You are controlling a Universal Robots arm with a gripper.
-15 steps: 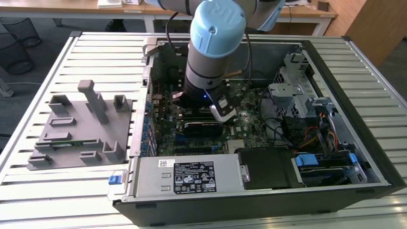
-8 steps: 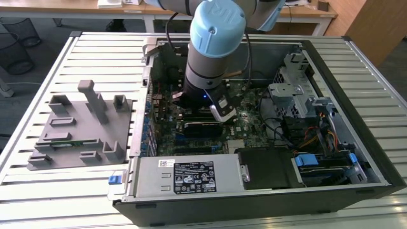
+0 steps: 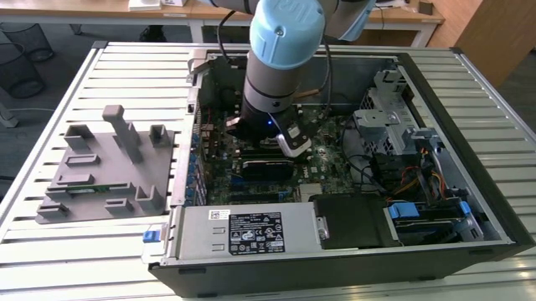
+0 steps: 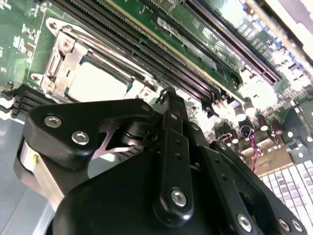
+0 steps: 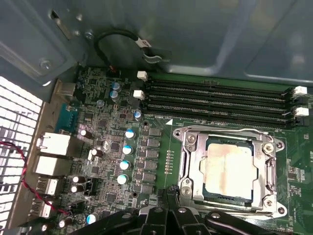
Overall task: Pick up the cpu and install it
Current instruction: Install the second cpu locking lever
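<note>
The cpu (image 5: 229, 169), a silvery square with a pale, stained top, lies flat inside the metal frame of the socket (image 5: 188, 161) on the green motherboard. In the second wrist view the cpu (image 4: 95, 81) shows as a pale square inside that frame. My gripper (image 5: 167, 192) hangs just above the board beside the socket's edge, apart from the cpu. Its black fingers (image 4: 168, 105) are pressed together with nothing between them. In the exterior view the gripper (image 3: 289, 144) is low inside the open computer case (image 3: 435, 94), under the blue-capped arm.
Black memory slots (image 5: 220, 98) run along the board beside the socket. A power supply (image 3: 243, 229) and drive cages (image 3: 418, 213) stand near the case's front. A grey tray (image 3: 100, 207) holding a green memory stick (image 3: 84, 186) lies on the slatted table at the exterior view's left.
</note>
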